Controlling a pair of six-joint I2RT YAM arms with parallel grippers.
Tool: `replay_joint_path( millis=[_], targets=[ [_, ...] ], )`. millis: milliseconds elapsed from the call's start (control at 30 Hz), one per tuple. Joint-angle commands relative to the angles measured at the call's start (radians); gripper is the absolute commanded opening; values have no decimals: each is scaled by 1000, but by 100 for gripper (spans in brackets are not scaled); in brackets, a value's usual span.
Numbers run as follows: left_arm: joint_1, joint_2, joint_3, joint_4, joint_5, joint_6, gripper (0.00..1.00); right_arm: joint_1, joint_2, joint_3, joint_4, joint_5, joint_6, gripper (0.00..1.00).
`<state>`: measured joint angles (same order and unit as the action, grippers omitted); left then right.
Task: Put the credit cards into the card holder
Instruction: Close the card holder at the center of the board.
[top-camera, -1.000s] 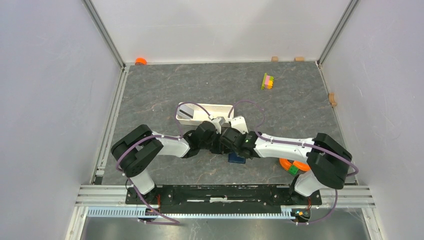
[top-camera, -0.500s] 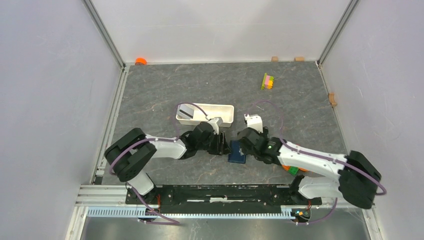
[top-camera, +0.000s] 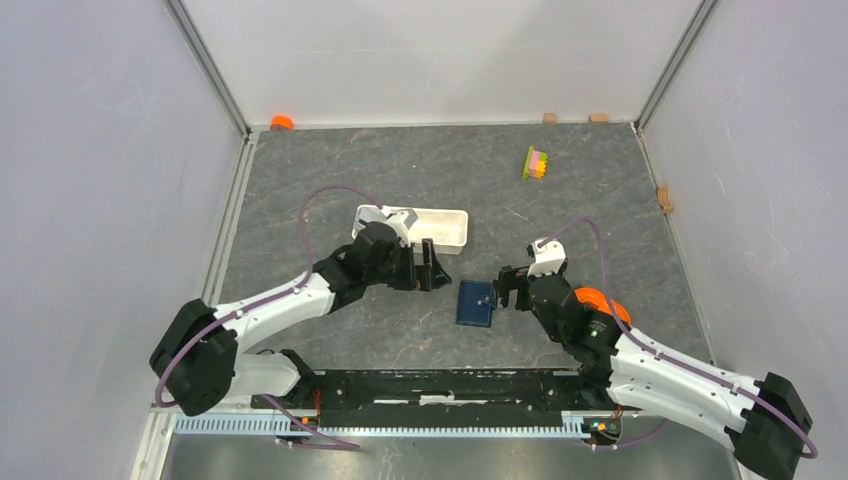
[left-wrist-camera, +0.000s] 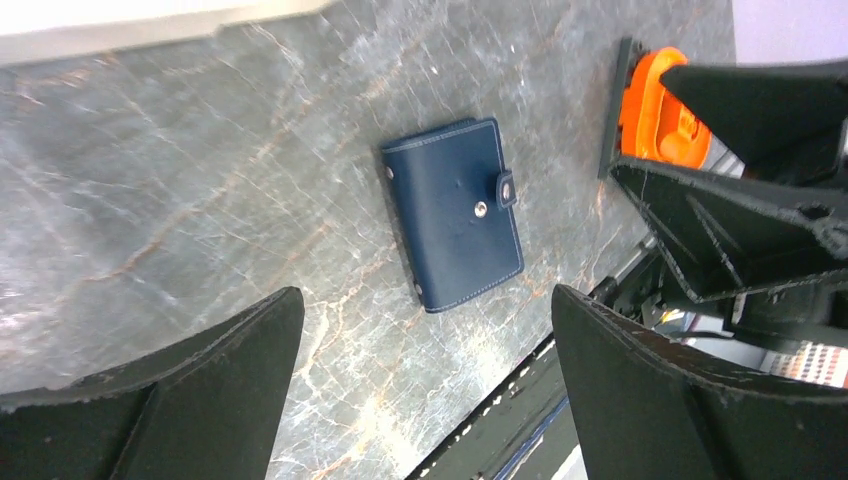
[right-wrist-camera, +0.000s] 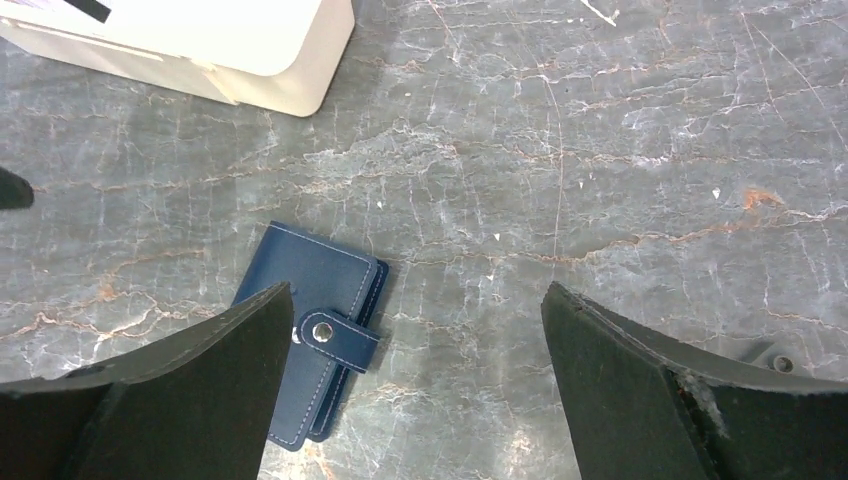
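Both jaws have drawn back from the closed card holder (top-camera: 476, 303), open and empty at its 10 and 3 o'clock; a card is still in the white tray, so the task isn't finished.

Open tabletop (top-camera: 400, 170) all around the card holder (top-camera: 476, 303); white tray (top-camera: 452, 238) near, behind-left.

Bright even light, soft shadows, sharp focus
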<state>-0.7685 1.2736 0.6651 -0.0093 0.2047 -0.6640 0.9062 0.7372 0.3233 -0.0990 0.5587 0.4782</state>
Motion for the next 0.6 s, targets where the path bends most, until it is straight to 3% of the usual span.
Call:
replay_joint_path(
  millis=[0,100,267,567],
  targets=[
    [43,-46,93,-157,29,58,100,-3,2,30,-10,-59,14,97],
    [43,5,166,-232,29,114,100,-3,27,-30,45,-237,174,92],
    [38,142,194,-201,134,70,100,-1,71,-186,351,-437,353,83],
    [34,233,117,-9,195,-9,91,-4,196,-128,320,-345,309,72]
  ],
)
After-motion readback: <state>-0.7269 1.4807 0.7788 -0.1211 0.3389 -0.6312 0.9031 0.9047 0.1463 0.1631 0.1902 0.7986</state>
